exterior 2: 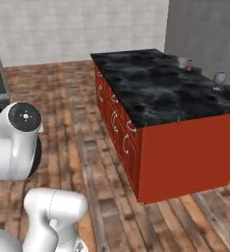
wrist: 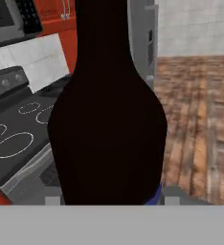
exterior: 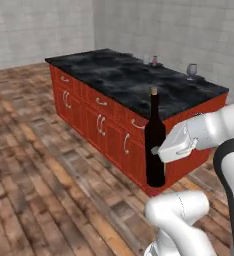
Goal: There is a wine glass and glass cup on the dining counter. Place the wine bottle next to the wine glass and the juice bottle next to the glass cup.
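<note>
The wine bottle (exterior: pixel 155 145) is held upright in the pincer (exterior: pixel 157 151), clenched on its body, lifted clear of the floor. Just beyond the pincer, the red side of the table (exterior: pixel 109 125) is seen. Farther off, on the far side of the tabletop, the wine glass (exterior: pixel 191 70) is observed. Farthest away, the glass cup (exterior: pixel 147 59) and juice bottle (exterior: pixel 155 60) are seen close together.

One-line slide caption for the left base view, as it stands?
Gripper carries the upright wine bottle beside the dining counter, with the wine glass at the counter's far edge.
</note>
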Robot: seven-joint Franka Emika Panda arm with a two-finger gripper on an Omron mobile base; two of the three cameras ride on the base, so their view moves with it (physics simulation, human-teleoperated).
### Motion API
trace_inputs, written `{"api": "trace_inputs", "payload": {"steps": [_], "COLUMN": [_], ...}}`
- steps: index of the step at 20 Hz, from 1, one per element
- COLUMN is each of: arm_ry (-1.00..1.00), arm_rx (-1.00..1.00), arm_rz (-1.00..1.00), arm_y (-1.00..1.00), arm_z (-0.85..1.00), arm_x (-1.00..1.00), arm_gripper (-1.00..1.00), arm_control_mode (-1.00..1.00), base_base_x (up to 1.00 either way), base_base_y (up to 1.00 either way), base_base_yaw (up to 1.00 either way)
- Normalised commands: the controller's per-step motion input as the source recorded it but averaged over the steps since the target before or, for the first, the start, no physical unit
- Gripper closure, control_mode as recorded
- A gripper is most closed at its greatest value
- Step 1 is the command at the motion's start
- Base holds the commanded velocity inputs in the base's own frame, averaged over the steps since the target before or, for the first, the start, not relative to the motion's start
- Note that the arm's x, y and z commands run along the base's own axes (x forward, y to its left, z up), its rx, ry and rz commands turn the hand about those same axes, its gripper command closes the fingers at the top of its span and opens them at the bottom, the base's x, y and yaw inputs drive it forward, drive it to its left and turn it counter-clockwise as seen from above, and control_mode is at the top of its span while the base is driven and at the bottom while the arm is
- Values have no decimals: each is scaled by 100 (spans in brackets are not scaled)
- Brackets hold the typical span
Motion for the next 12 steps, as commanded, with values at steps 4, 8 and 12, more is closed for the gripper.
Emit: {"api": "trace_inputs", "payload": {"steps": [4, 8, 12], "arm_ry": [0, 0, 0], "arm_rx": [0, 0, 0], "arm_rz": [0, 0, 0], "arm_y": [0, 0, 0], "arm_z": [0, 0, 0], "arm_x": [0, 0, 0], "arm_gripper": [100, 100, 100], "arm_control_mode": [100, 100, 100], "base_base_x": [0, 0, 4], "base_base_y": [2, 0, 0], "base_base_yaw": [-98, -98, -90]}}
